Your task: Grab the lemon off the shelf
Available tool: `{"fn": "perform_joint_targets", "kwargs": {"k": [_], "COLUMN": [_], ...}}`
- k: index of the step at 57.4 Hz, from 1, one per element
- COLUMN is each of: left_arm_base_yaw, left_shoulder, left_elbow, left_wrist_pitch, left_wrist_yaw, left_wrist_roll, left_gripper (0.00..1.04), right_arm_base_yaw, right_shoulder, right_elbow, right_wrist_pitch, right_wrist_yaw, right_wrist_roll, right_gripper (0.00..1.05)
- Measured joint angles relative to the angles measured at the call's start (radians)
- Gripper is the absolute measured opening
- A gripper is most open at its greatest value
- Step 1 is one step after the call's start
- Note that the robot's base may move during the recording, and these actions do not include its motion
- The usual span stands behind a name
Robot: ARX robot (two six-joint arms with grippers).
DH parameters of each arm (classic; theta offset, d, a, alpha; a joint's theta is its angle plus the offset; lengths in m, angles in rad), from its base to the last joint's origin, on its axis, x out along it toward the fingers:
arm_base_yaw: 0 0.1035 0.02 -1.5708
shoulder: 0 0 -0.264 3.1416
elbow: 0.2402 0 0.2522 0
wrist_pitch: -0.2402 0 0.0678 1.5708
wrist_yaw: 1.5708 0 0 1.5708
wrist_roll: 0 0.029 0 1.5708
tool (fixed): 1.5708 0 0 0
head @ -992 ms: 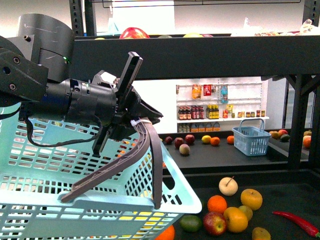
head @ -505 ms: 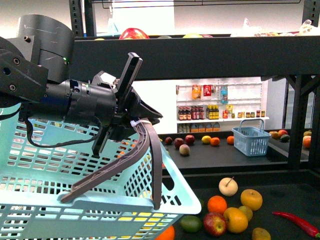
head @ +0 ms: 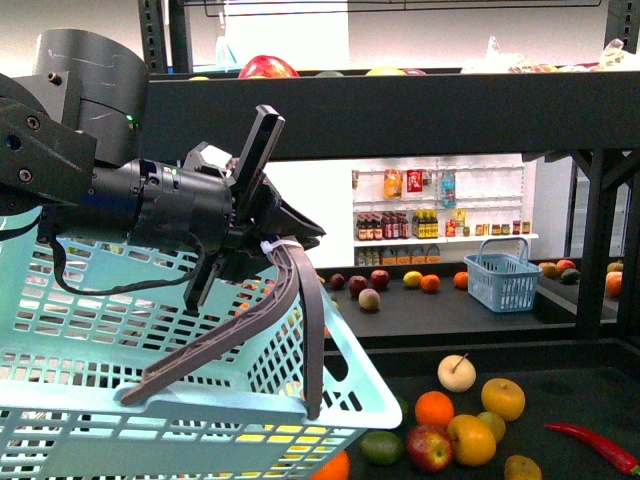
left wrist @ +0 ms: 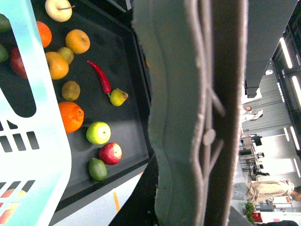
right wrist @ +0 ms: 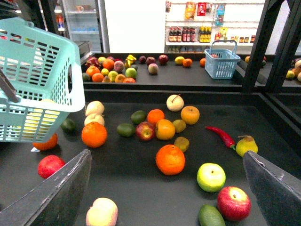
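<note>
The left claw (head: 262,250) pinches the grey handle (head: 290,300) of the turquoise basket (head: 180,400); the right claw (right wrist: 164,188) hangs spread above the shelf (right wrist: 141,179) fruit.

**Inspector:** What are you tallying for racks and baskets?

**Assistant:** I am recording one black shelf (head: 400,110). I am also counting two baskets in the front view, a large turquoise basket (head: 200,400) at lower left and a small blue basket (head: 503,280) at centre right.

**Inspector:** And chillies?

**Assistant:** I am logging one red chilli (head: 590,447), lower right.

**Inspector:** What are you seeing from the right wrist?

**Assistant:** I am noting three red fruits (right wrist: 234,203) (right wrist: 145,131) (right wrist: 51,165), one green apple (right wrist: 211,176) and one yellow pear (right wrist: 246,145). I am leaving the orange-coloured fruit uncounted because the kinds are not separable.
</note>
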Motion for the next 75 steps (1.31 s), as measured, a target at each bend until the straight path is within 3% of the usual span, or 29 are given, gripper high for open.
{"fn": "perform_joint_targets", "kwargs": {"k": [9, 19, 30, 43, 57, 64, 75], "left_arm_base_yaw": [0.000, 0.006, 0.082, 0.211, 0.387, 0.493, 0.573], "left_shoulder": [0.000, 0.009, 0.024, 0.025, 0.041, 0.069, 0.104], "left_elbow": [-0.001, -0.010, -0.023, -0.101, -0.176, -0.190, -0.189], "left_wrist_pitch": [0.011, 0.215, 0.396, 0.568, 0.735, 0.835, 0.920], "left_wrist_yaw": [-0.016, -0.204, -0.344, -0.442, -0.462, -0.422, -0.362], "left_wrist_roll": [-0.008, -0.189, -0.349, -0.493, -0.630, -0.687, -0.721], "left_gripper": [0.08, 0.08, 0.08, 0.08, 0.08, 0.08, 0.08], "right_arm_base_yaw": [0.000, 0.000, 0.000, 0.000, 0.000, 0.000, 0.000], "right_shoulder": [0.000, 0.000, 0.000, 0.000, 0.000, 0.000, -0.001], "right_elbow": [0.000, 0.000, 0.000, 0.000, 0.000, 0.000, 0.000], "right_wrist_pitch": [0.000, 0.000, 0.000, 0.000, 0.000, 0.000, 0.000], "right_wrist_yaw": [0.000, 0.000, 0.000, 0.000, 0.000, 0.000, 0.000], "right_wrist_roll": [0.001, 0.001, 0.001, 0.001, 0.001, 0.001, 0.001], "right_gripper": [0.97, 0.97, 0.97, 0.97, 0.97, 0.97, 0.97]}}
